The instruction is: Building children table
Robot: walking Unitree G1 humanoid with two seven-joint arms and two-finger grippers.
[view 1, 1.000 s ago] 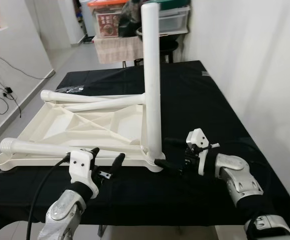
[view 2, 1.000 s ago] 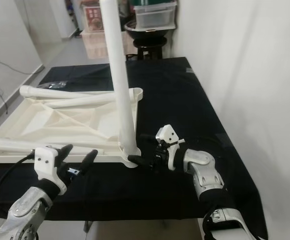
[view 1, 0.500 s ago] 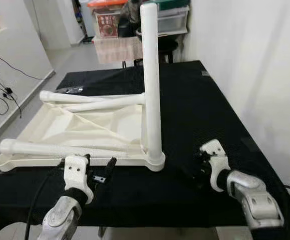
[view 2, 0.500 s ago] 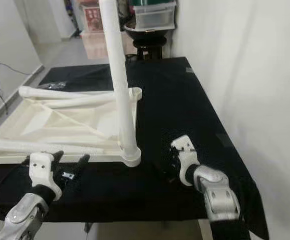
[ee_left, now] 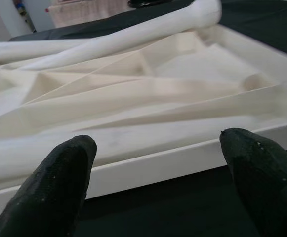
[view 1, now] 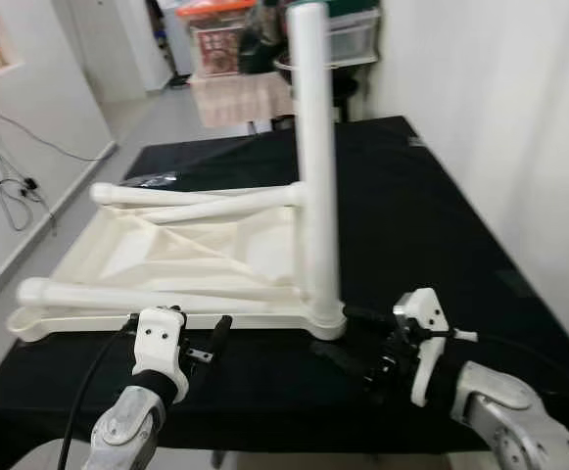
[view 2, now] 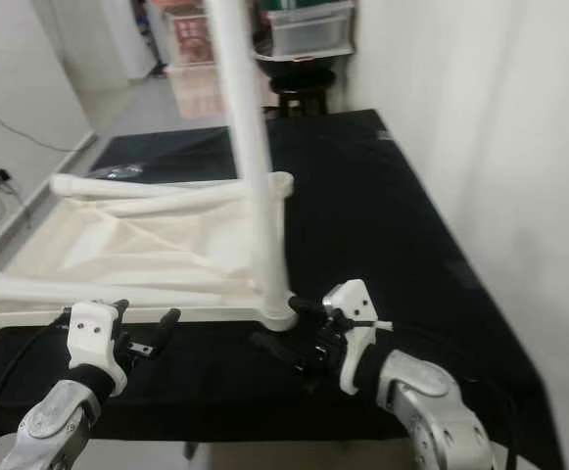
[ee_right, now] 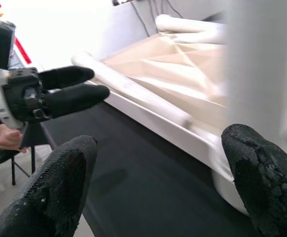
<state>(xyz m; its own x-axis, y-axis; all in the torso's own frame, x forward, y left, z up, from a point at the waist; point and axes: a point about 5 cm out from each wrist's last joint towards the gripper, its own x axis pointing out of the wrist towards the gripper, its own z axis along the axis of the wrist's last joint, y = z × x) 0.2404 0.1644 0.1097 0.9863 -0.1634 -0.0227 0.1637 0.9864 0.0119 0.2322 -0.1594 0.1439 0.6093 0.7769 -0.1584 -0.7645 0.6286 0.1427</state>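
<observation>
White plastic tabletop (view 1: 166,257) lying upside down on a big table with a black cloth (view 1: 431,211). One white leg (view 1: 315,157) standing straight up in the near right corner of the tabletop. Three more legs lying flat: a long one (view 1: 157,296) along the near edge, and two (view 1: 196,201) at the far side. Left gripper (view 1: 179,331) low in front of the near rim, close to it but not touching, both black fingers (ee_left: 59,182) spread wide with nothing between them. Right gripper (view 1: 340,335) just in front of the foot of the standing leg, near it but apart, fingers (ee_right: 262,173) spread wide too and holding nothing. Boxes (view 2: 308,24) and a stool far back beyond the table. A white wall (view 1: 499,108) on the right.
</observation>
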